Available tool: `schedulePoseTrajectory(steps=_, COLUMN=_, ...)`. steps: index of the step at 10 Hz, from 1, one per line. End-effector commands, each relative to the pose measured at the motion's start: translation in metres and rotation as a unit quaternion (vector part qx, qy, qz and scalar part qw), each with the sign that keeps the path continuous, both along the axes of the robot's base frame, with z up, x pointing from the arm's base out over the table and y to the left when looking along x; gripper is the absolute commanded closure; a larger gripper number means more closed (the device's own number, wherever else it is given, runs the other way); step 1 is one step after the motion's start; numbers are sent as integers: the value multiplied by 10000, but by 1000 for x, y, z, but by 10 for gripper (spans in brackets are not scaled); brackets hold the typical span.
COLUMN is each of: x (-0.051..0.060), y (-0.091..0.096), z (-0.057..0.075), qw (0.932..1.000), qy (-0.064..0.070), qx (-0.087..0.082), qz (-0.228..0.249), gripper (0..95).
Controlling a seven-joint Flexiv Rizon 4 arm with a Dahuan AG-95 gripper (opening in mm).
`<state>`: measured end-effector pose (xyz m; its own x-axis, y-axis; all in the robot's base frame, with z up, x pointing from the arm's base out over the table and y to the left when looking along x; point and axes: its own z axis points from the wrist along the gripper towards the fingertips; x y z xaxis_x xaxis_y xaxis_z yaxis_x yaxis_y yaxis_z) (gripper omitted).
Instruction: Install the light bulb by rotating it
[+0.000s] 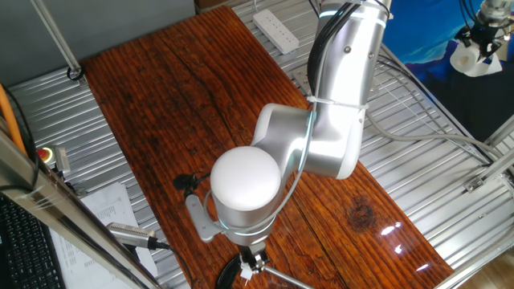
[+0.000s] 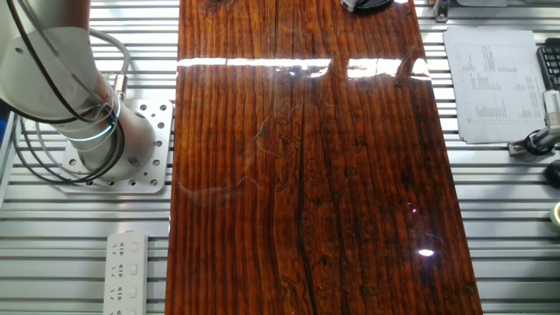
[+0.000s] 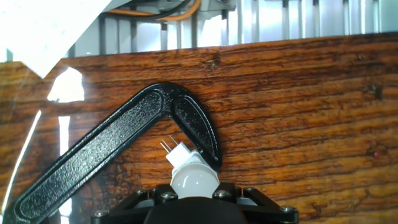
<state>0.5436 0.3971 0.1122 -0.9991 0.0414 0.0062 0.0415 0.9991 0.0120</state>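
In the hand view my gripper (image 3: 194,188) is shut on the light bulb (image 3: 193,173), a small white frosted bulb. Its narrow pale base, with two thin metal pins (image 3: 167,147), points up and to the left. The pins show over bare wood inside the bend of a black V-shaped lamp stand (image 3: 124,146) that rests on the wooden table (image 3: 298,112). In one fixed view the gripper and the bulb's base show below the arm's large white joint cap (image 1: 245,181). Part of the black stand (image 1: 233,277) also shows below it. In the other fixed view only the stand's edge (image 2: 366,4) shows at the top.
A white power strip (image 1: 275,30) lies on the metal rack beside the table and also shows in the other fixed view (image 2: 127,271). Printed paper (image 2: 490,83) and a red button (image 1: 46,154) lie on the rack near the stand end. The arm's base (image 2: 96,140) stands beside the table.
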Motion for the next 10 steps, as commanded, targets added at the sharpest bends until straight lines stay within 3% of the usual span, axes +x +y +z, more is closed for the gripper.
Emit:
schedulePoseTrajectory(steps=1, x=0, y=0, z=0, qw=9996, qy=7, qx=10, qz=-282, gripper=760)
schedulePoseTrajectory(steps=7, x=0, y=0, z=0, qw=9981, qy=16, qx=-21, qz=-617, gripper=760)
schedulePoseTrajectory(steps=10, x=0, y=0, z=0, qw=9985, qy=9, qx=-5, qz=-539, gripper=760)
